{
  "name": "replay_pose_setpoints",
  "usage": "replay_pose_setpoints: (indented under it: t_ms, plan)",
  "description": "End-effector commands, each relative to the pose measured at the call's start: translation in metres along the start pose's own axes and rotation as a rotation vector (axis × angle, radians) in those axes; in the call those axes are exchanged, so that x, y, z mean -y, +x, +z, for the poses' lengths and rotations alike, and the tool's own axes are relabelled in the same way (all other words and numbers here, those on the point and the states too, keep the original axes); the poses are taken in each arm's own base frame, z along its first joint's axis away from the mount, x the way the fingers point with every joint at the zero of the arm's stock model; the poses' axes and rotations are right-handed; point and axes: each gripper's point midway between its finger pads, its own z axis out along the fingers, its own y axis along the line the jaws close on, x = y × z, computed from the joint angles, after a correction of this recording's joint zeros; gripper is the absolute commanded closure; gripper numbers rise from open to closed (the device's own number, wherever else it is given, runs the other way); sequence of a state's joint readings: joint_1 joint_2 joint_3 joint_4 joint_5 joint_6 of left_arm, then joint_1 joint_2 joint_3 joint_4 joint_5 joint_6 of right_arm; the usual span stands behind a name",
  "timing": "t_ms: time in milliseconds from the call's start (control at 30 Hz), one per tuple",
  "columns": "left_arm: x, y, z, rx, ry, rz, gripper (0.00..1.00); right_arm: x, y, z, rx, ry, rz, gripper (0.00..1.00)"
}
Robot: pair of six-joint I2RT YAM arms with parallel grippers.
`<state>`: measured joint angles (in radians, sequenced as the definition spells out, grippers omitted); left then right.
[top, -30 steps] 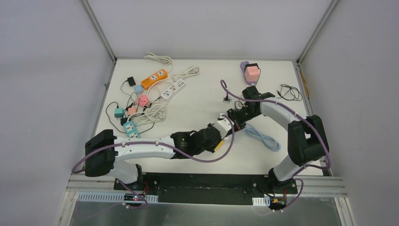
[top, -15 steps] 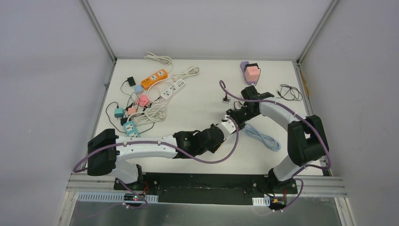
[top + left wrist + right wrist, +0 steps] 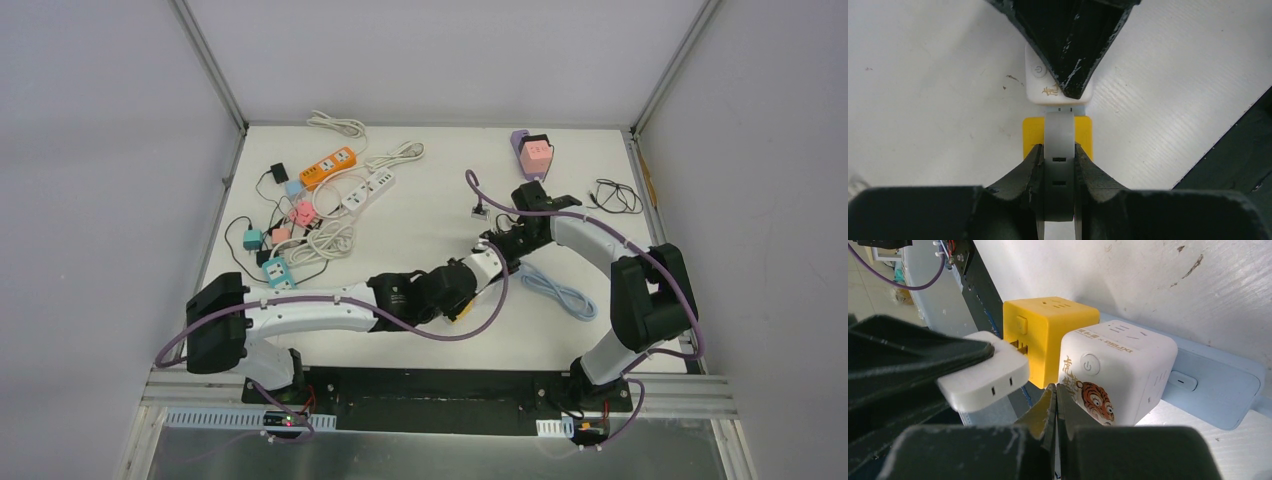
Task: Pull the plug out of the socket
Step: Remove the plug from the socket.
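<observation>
Far left of the counter [image 3: 430,200] there's a messy pile: an orange power strip [image 3: 328,168], a white power strip [image 3: 367,188], a couple of teal cube sockets [image 3: 278,275] and tangled cords.

The left arm stretches out low toward the middle. The left gripper [image 3: 1058,151] is pinching the white plug [image 3: 1058,132] tight, one finger on each flat side. The plug's far end sits right up against the side face of the yellow cube socket [image 3: 1048,335], at the slots. I honestly can't tell how deep the prongs are in, if at all.

Just past the yellow cube and touching it is a white cube socket [image 3: 1118,365] with a power button and a tiger drawn on it. Both cubes sit on a light blue power strip [image 3: 1218,385] lying flat on the counter.

The right gripper [image 3: 1055,390] comes in from the far side, fingers pressed together with nothing between them, tips pointing down at the near edge of the white cube. Touching or just above it, can't tell.

Further right, a light blue cord [image 3: 560,292] lies near the right arm. A pink-and-purple block [image 3: 533,152] sits at the back, and a black cable [image 3: 615,195] is coiled by the right edge.
</observation>
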<state>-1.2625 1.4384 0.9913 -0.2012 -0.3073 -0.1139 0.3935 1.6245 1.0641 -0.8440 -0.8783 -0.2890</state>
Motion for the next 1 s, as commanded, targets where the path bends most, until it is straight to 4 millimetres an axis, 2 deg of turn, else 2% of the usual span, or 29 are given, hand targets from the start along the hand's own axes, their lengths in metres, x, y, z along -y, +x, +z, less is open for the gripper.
replay_pose_setpoints:
  t_ms: [0,100,233,367,567,667,833,967]
  plan:
    - [-0.004,-0.025,-0.005,0.016,-0.086,0.119,1.00,0.060,0.019,0.005,-0.101,0.247,-0.046,1.00]
    - [0.003,-0.035,-0.006,0.062,-0.045,0.043,1.00,0.060,0.019,0.005,-0.101,0.248,-0.048,1.00]
    - [-0.004,-0.048,-0.014,0.143,-0.018,-0.049,1.00,0.060,0.019,0.005,-0.102,0.249,-0.046,1.00]
    - [-0.013,-0.052,-0.023,0.164,-0.048,-0.055,1.00,0.059,0.019,0.005,-0.101,0.243,-0.046,1.00]
    - [-0.015,-0.059,-0.032,0.189,-0.029,-0.135,1.00,0.049,0.013,0.004,-0.086,0.199,-0.053,0.99]
    - [-0.020,-0.061,-0.038,0.200,-0.020,-0.183,1.00,0.040,0.008,0.001,-0.070,0.167,-0.071,0.92]
    - [-0.029,-0.061,-0.047,0.215,0.001,-0.272,1.00,0.015,-0.007,-0.007,-0.026,0.068,-0.103,0.73]
    - [-0.042,-0.053,-0.053,0.208,-0.025,-0.336,1.00,-0.009,-0.012,-0.016,0.000,-0.037,-0.146,0.67]
